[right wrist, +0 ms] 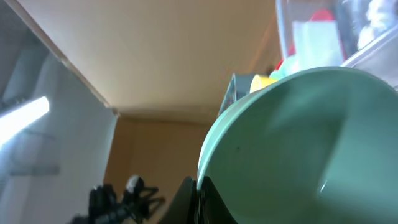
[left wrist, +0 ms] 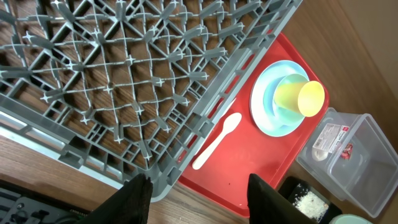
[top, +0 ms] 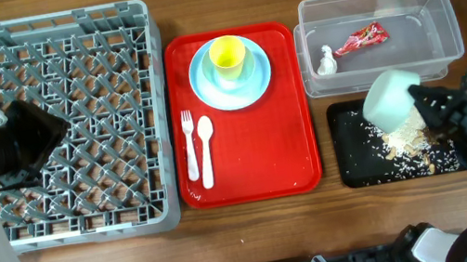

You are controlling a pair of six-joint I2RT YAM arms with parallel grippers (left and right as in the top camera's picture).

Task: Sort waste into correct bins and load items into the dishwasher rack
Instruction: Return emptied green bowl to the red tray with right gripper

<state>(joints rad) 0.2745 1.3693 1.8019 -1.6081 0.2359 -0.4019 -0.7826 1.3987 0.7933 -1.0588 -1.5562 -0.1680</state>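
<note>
My right gripper (top: 419, 104) is shut on the rim of the pale green bowl (top: 390, 99), held tipped over the black tray (top: 353, 173); the bowl fills the right wrist view (right wrist: 311, 143). Pale food scraps (top: 404, 139) lie in the black tray. The red wrapper (top: 360, 38) and white tissue (top: 326, 62) lie in the clear tub (top: 445, 13). The blue plate (top: 209, 92) with the yellow cup (top: 227, 55), the fork (top: 188, 143) and the spoon (top: 206, 149) are on the red tray. My left gripper (left wrist: 199, 199) is open and empty above the grey rack (top: 110, 122).
The flat red serving tray (top: 265, 154) sits between the rack and the bins. The left arm's black body (top: 1, 144) hangs over the rack's left side. Bare wooden table runs along the front edge.
</note>
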